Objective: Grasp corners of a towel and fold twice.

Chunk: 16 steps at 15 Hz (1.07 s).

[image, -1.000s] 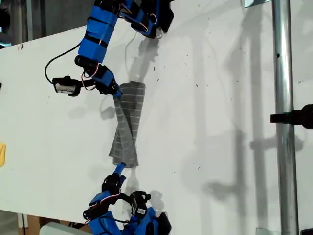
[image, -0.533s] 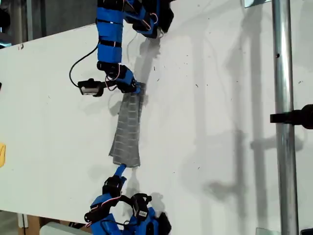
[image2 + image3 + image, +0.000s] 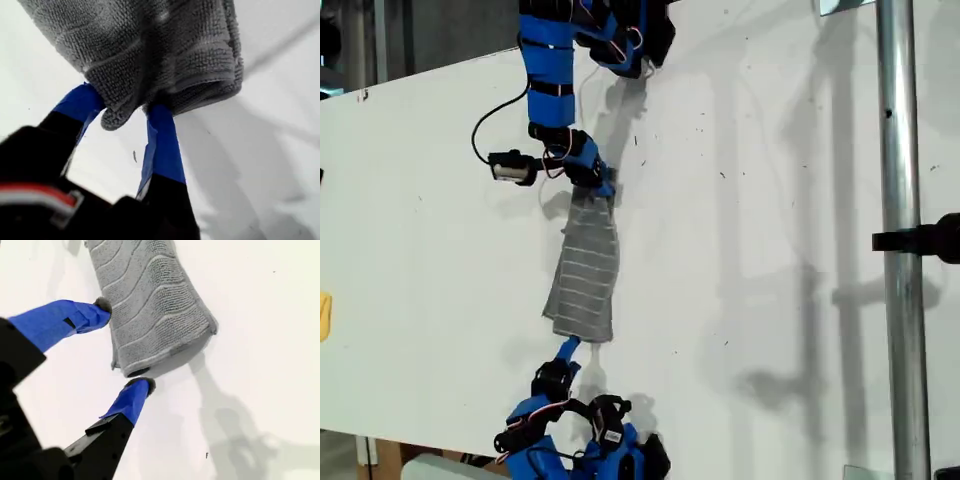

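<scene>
– Fingers (image 3: 162, 150) of my first gripper (image 3: 125, 107) – grasping or free?
– Free. The first wrist view shows both blue tips pressed against the bunched end of the towel (image 3: 150, 45), with the cloth loose between them.
– And my second gripper (image 3: 122, 346)?
– Spread wide. Its fingers (image 3: 60, 322) stand on either side of the towel's (image 3: 150, 305) other end without closing on it. Only the second wrist view shows that gap. It also shows that this end is doubled over and lies flat, with one corner (image 3: 214, 330) sticking out.
– What does the exterior view add?
– The full layout. The towel (image 3: 585, 270) is a narrow striped strip on the white table (image 3: 770, 200), stretched between the two arms. My first gripper (image 3: 603, 185) reaches down from the top of the exterior view, wrist bent, and is open at the upper end. My second gripper (image 3: 567, 347) points up from the bottom edge, with its tips just below the lower end.
– Anything around them?
– A metal pole (image 3: 900, 200) runs down the exterior view's right with a black clamp (image 3: 920, 240) on it, well apart from the cloth. A black cable (image 3: 480, 140) loops beside the first arm. Nothing lies between the grippers and the towel.
</scene>
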Available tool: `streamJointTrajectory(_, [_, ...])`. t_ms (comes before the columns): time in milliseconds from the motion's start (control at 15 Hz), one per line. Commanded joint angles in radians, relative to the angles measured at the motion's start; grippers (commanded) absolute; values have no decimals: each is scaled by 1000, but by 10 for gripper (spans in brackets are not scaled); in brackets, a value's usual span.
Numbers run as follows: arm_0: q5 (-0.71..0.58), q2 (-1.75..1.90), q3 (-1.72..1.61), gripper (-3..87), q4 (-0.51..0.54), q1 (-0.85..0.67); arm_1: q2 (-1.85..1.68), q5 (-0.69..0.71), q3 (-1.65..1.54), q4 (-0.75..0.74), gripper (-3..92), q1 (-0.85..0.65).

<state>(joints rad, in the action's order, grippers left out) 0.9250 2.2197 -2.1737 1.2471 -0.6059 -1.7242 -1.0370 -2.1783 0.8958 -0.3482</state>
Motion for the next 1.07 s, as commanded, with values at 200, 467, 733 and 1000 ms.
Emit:
streamJointTrajectory(200, [0, 152, -18, 245, 35, 2, -321, 21, 169, 402, 285, -46])
streamJointTrajectory(467, [87, 784, -368, 170, -3, 58, -772, -202, 124, 753, 304, 54])
streamJointTrajectory(733, [215, 1259, -649, 105, 21, 225, -1132, -580, -170, 778, 303, 305])
streamJointTrajectory(1000, [250, 1259, -815, 73, 15, 255, -1170, -706, -298, 730, 340, 324])
